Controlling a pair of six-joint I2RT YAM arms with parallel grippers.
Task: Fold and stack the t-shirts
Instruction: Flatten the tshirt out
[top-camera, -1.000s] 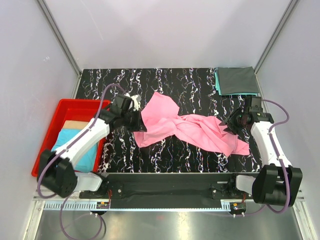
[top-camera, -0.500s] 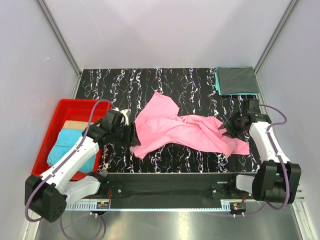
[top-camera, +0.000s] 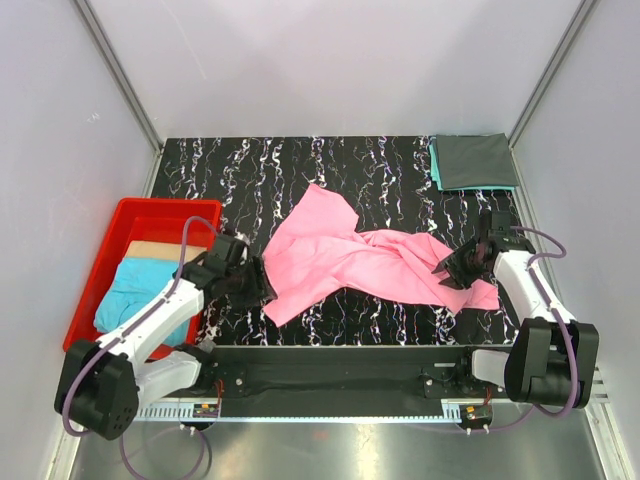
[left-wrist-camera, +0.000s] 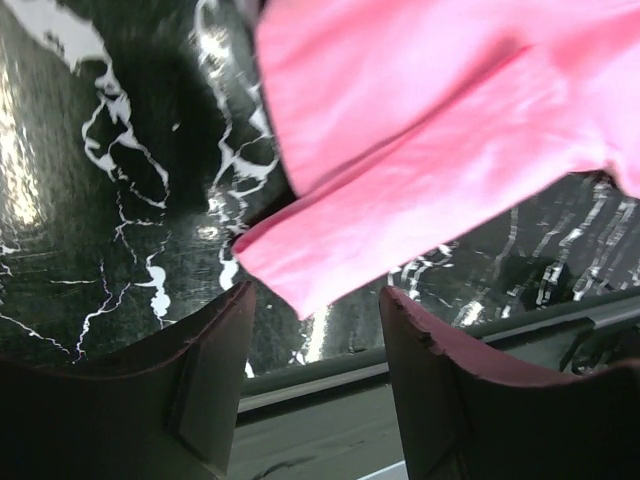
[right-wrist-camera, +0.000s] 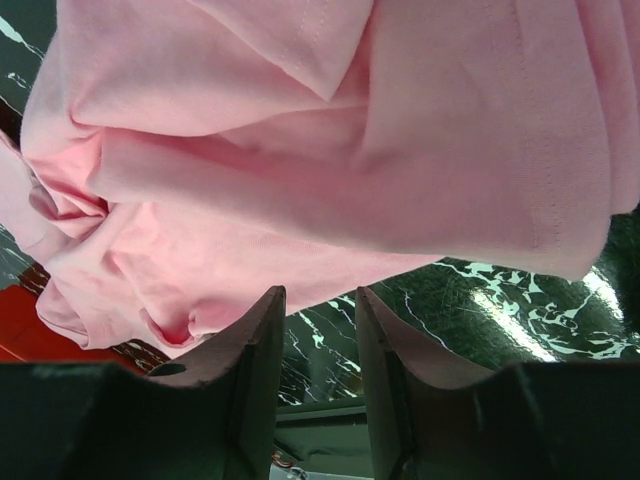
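Observation:
A bright pink t-shirt (top-camera: 350, 255) lies crumpled across the middle of the black marbled table. My left gripper (top-camera: 256, 284) sits at its near left corner, open. In the left wrist view that pink corner (left-wrist-camera: 330, 240) lies just ahead of the gripper (left-wrist-camera: 315, 300), with nothing between the fingers. My right gripper (top-camera: 450, 272) rests at the shirt's right end, jaws a little apart. In the right wrist view the gripper (right-wrist-camera: 318, 295) has only table between its fingers, and the pink cloth (right-wrist-camera: 330, 150) bunches just beyond. A folded dark grey t-shirt (top-camera: 473, 160) lies on a teal one (top-camera: 435, 165) at the back right.
A red bin (top-camera: 100, 265) stands left of the table, holding a light blue t-shirt (top-camera: 140, 290) and a tan folded cloth (top-camera: 152, 250). The black arm-mount rail (top-camera: 340, 355) runs along the near edge. Grey walls close in both sides and the back.
My left gripper has let go of the shirt's left edge, opened and dropped back toward the near edge. My right gripper slid nearer and left along the shirt's right end.

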